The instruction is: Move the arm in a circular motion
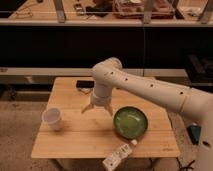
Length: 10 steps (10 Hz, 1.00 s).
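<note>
The large white arm [150,90] reaches from the right edge over the wooden table [75,135]; small dark dots run along its links. Its elbow joint sits above the table's back middle. The pale two-fingered gripper [97,109] hangs down from it over the table's middle, fingers spread apart and empty, just left of the green bowl [130,122].
A white cup [52,119] stands at the table's left. A white bottle [119,155] lies at the front edge. A small dark object [84,84] lies at the back. A dark shelf unit [75,45] runs behind the table.
</note>
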Tool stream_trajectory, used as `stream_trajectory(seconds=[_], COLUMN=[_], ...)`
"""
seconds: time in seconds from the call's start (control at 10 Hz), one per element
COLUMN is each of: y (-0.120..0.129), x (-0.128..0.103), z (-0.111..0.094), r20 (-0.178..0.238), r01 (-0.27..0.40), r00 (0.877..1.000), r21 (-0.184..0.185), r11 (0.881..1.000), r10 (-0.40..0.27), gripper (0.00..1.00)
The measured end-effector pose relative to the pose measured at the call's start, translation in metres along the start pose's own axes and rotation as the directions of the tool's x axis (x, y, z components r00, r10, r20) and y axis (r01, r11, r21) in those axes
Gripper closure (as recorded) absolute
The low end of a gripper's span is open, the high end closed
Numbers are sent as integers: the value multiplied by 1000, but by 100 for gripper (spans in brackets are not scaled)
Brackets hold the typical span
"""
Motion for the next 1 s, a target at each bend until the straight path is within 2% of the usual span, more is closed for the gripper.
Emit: stream_trajectory(seconds=[0.1, 0.3, 0.4, 0.6, 0.7, 0.8, 0.9, 1.0], y=[2, 24, 38, 65, 73, 80, 97, 114], x=[3, 26, 46, 97, 116, 146, 168, 176], z=[0, 4, 8, 8, 3, -10, -27, -39], r20=[-7, -42, -62, -113, -132, -170, -201, -215], r01=[-3, -17, -9, 27, 41, 57, 45, 20], r00=[1000, 999, 998, 993, 989, 981, 975, 974], r21=[-2, -26, -48, -114, -144, -181, -226, -258], r11=[1000, 1000, 999, 993, 989, 982, 973, 966], r10=[3, 16, 6, -40, -60, -88, -92, -77], gripper=[20, 20, 20, 20, 20, 20, 20, 20])
